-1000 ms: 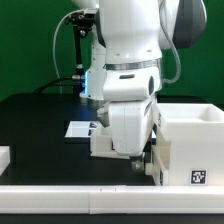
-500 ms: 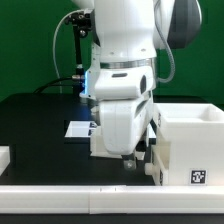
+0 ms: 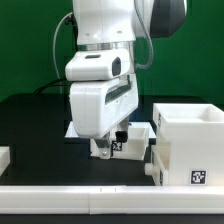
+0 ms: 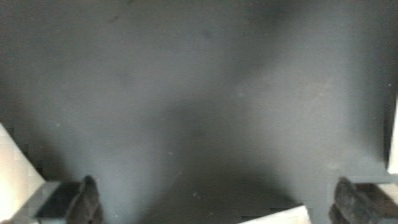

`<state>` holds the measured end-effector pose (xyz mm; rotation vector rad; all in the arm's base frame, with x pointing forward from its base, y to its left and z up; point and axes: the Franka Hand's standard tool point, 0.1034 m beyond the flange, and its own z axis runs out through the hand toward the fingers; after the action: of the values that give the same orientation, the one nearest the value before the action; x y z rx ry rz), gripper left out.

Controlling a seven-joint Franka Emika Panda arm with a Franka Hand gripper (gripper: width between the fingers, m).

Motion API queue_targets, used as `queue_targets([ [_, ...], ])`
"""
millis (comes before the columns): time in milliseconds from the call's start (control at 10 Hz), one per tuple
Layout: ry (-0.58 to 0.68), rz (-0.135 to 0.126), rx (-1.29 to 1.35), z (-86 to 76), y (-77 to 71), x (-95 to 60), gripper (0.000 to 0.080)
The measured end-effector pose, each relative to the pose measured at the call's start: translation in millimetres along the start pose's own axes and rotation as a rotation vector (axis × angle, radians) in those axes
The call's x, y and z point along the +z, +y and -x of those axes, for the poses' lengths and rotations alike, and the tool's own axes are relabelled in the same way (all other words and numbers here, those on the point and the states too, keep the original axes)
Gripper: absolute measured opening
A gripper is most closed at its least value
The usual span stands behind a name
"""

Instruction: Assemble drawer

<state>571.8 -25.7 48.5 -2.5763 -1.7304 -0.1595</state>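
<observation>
The large white cube-shaped shell (image 3: 186,146) stands on the black table at the exterior view's right, with a square tag on its front. A smaller white tray (image 3: 131,134) with a tag sits just to its left, partly behind my arm. My gripper (image 3: 103,152) hangs low over the table in front of that tray. In the wrist view the gripper (image 4: 217,205) is open with nothing between its jaws. Its dark fingertips (image 4: 71,200) stand wide apart over bare black table. A white corner (image 4: 295,216) shows near them. A second tray is not in view.
A long white border bar (image 3: 90,195) runs along the table's front edge. A white piece (image 3: 4,158) shows at the exterior view's far left. The flat white marker board (image 3: 74,128) peeks out behind my arm. A dark stand with cables (image 3: 76,50) rises at the back.
My arm has swung toward the exterior view's left, away from the shell. The small tagged tray beside the shell has come further into view.
</observation>
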Motion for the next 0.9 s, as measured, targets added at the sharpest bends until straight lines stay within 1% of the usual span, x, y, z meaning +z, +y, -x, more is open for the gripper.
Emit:
queue_targets([
  [300, -0.001, -0.001, 0.001, 0.9, -0.1, 0.6, 0.0649],
  [400, 0.001, 0.002, 0.013, 3.0, 1.1, -1.6, 0.0649],
  [500, -0.002, 0.019, 0.066, 12.3, 1.2, -14.6, 0.0649],
  [600, -0.004, 0.043, 0.143, 20.9, -5.1, -27.7, 0.0649],
  [700, -0.004, 0.065, 0.216, 27.5, -16.9, -35.1, 0.0649],
  [900, 0.003, 0.095, 0.343, 34.1, -40.8, -40.6, 0.0649],
])
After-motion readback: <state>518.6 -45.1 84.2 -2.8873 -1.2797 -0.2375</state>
